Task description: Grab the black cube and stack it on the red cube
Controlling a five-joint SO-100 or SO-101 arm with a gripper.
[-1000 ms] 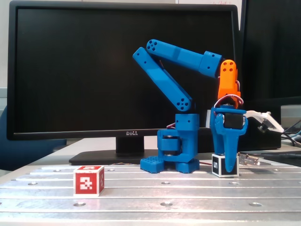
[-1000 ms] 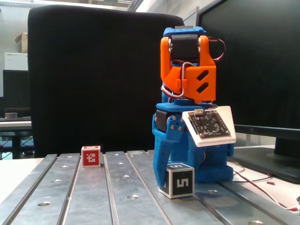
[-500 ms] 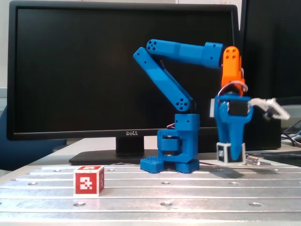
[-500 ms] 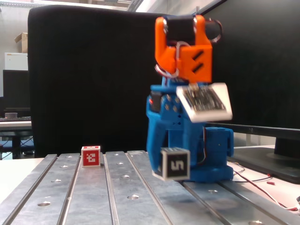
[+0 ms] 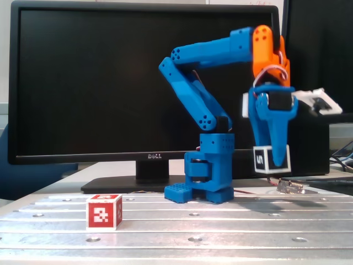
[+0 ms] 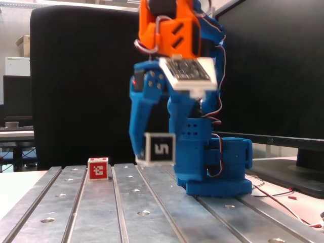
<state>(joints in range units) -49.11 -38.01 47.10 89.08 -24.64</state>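
Note:
The black cube [image 5: 271, 159] [image 6: 160, 148], white-edged with a "5" label, hangs in the air above the metal table. My blue gripper [image 5: 274, 157] [image 6: 152, 149] is shut on it, fingers pointing down. In a fixed view the cube is at the right, well above the table surface. The red cube [image 5: 103, 211] [image 6: 97, 168] with a white pixel marker rests on the table, far to the left in one fixed view and low left in the other, apart from the gripper.
The arm's blue base [image 5: 207, 176] [image 6: 217, 169] stands on the slotted aluminium table [image 5: 220, 226] [image 6: 126, 212]. A Dell monitor [image 5: 110, 83] fills the back. A small metal part [image 5: 291, 186] and loose wires [image 6: 283, 200] lie near the base.
The gripper has lifted the black cube off the table and raised it. In the other fixed view arm and cube have swung left, toward the red cube. The red cube has not moved.

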